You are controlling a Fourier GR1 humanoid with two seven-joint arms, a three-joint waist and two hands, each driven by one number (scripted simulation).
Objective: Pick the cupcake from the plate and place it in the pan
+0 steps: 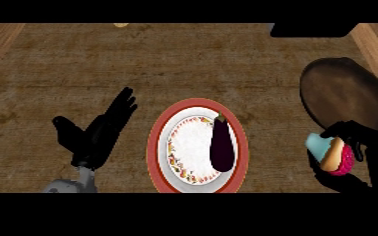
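At the lower right of the frame the right robot hand (353,136) has its dark fingers curled round the cupcake (331,155), which lies tipped on its side in the grasp: pale blue wrapper toward the left, tan cake in the middle, pink frosting at the right. The cupcake is already off the plate (159,140) and sits just below the near rim of the pan (338,92), the brown round vessel at the right edge.

To finish well, the hand should probably carry the cupcake up the frame until it is over the pan's dark floor, not merely over the rim, then turn it wrapper-down before the fingers let go, so it lands standing instead of rolling.

The left robot hand (103,127) rests at the lower left with fingers spread and straight, holding nothing.

At lower centre the red-rimmed plate, white inside with a patterned ring, carries only a dark purple eggplant (221,145) lying lengthwise on its right half.

The table (148,65) is brown, rough-grained wood. A black block (310,29) sits at the upper right edge, and a small pale object (122,25), too little to identify, shows at the top left.
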